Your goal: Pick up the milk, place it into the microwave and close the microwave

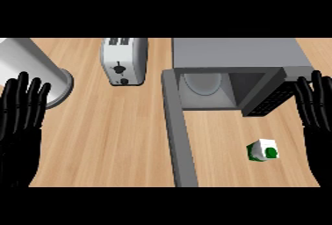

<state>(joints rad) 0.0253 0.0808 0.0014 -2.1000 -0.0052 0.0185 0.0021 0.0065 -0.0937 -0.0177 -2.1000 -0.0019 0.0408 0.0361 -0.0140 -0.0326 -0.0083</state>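
Milk carton [262, 150] on wooden bench [110, 140], in front of open microwave [233, 66], door [179, 132] swung out. Right hand [316, 110] just right of carton, fingers straight, spread. Left hand [23, 114] well apart, likewise.

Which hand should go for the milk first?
Right. The milk stands on the counter just inside the right hand, on its side of the open microwave door. The left hand would have to cross that door.
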